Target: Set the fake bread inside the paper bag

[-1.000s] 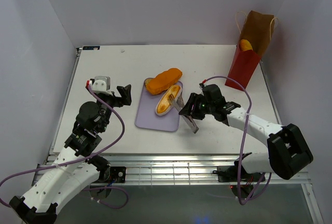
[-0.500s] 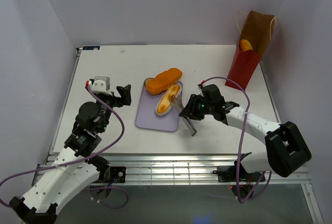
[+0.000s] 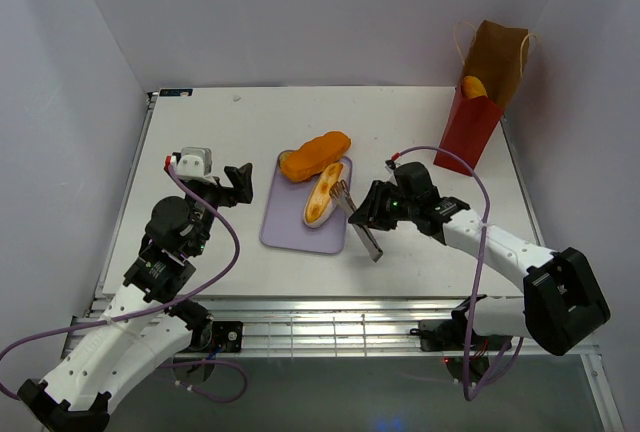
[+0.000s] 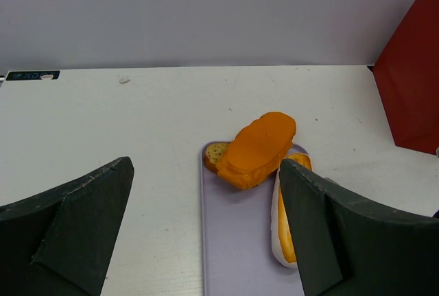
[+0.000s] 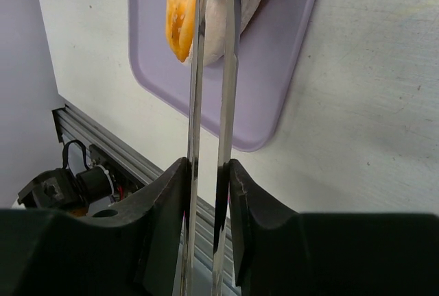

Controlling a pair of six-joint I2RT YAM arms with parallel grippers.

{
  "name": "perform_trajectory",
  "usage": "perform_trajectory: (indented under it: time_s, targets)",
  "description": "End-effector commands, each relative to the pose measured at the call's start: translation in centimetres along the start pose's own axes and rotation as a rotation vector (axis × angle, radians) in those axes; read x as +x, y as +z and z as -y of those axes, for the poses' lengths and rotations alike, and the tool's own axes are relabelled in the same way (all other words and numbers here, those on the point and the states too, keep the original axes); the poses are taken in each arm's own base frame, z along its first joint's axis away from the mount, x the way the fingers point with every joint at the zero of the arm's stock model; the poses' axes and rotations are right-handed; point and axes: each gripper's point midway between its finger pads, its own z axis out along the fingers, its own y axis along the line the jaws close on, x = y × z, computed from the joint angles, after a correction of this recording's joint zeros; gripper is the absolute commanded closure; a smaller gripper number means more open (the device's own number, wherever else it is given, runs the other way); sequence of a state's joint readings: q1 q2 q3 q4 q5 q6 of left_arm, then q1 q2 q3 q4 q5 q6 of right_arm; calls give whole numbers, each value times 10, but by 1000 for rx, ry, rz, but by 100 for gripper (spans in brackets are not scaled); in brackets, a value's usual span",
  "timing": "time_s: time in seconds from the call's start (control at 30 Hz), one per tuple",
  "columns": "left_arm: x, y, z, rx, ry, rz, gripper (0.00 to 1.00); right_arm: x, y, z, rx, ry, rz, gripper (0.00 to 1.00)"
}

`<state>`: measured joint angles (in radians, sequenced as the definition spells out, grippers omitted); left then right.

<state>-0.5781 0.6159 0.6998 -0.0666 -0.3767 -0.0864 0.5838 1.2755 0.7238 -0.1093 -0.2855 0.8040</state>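
Right wrist shows right gripper (image 5: 206, 173) pinching tongs (image 5: 197, 70) over tray (image 5: 278, 104) edge; left gripper (image 4: 206, 207) wide.

The right claw (image 3: 368, 214) holds the tongs (image 3: 372, 245) so that their tips are now at the right edge of the split bun (image 3: 322, 197) at frame centre. The bun has turned slightly more upright.

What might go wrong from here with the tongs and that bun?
The right gripper holds the thin metal tongs, whose narrow blades may let the split bun slip or twist free. The orange loaf lies close beside the bun and might get nudged. The paper bag is tall and narrow, so a clipped rim might tip it.
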Motion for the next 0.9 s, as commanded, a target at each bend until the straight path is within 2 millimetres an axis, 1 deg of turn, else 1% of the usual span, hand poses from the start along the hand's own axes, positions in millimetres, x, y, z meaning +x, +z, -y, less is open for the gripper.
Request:
perform_trajectory:
  time_s: [0.0, 0.1, 0.13, 0.17, 0.53, 0.73, 0.87]
  targets:
    - [-5, -1, 4, 18, -9, 21, 2, -16, -12, -24, -66, -54, 57, 78]
    - [-5, -1, 4, 20, -8, 19, 2, -15, -14, -25, -67, -58, 60, 79]
    - [-5, -1, 4, 20, -9, 21, 2, -14, -15, -24, -67, -63, 58, 83]
    - [-5, -1, 4, 20, -9, 21, 2, -14, -15, -24, -64, -62, 59, 83]
    - [-5, -1, 4, 20, -9, 21, 2, -11, -25, -24, -58, -85, 55, 83]
    - [-5, -2, 3, 18, -9, 22, 2, -10, -31, -19, -20, -137, 43, 83]
    - [-5, -1, 4, 21, -8, 19, 2, -10, -36, -22, -21, -175, 34, 83]
